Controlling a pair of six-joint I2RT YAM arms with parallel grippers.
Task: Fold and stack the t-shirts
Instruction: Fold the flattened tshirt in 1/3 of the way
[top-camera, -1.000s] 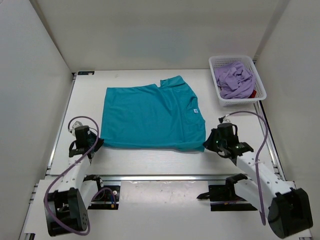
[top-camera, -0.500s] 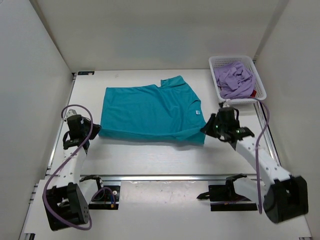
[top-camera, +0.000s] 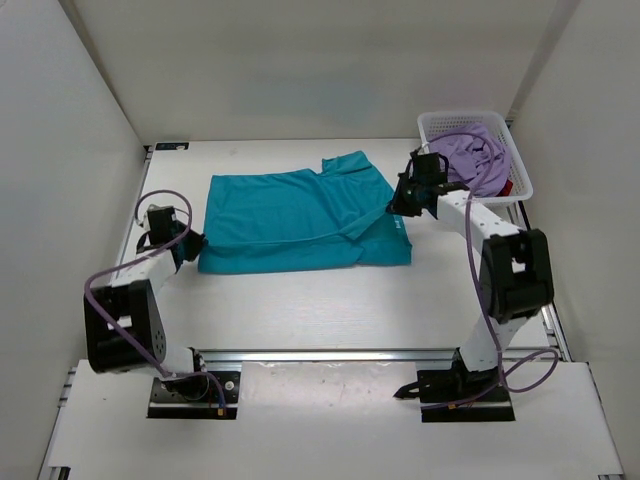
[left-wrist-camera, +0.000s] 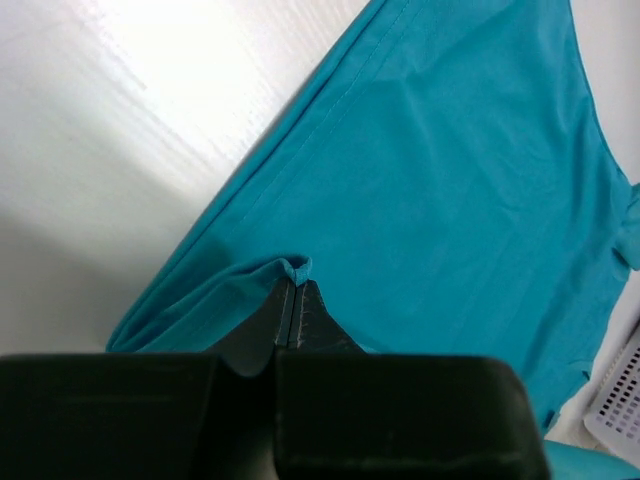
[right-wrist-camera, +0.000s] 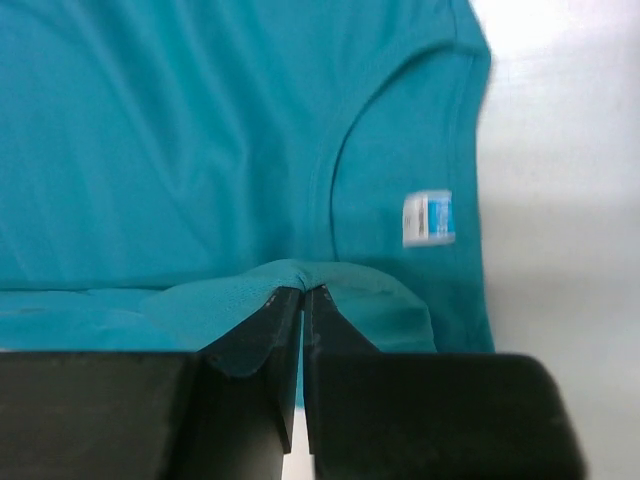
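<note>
Teal t-shirt rearward; label clearest in wrist view

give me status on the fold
Left gripper shut on edge of teal cloth t-shirt. Right gripper shut on opposite corner, over the neckline. Nothing in the way.

We're looking down into a white-walled booth: plain back wall across the top, the left wall and the right wall slanting in on either side. The tabletop is pale, whitish, with a faint wood grain. A metal rail runs across its near edge, with thinner rails along both sides. A small black bracket sits at the far left corner. The light is soft and even, and the left wrist view catches a bright glare patch on the surface.
</note>
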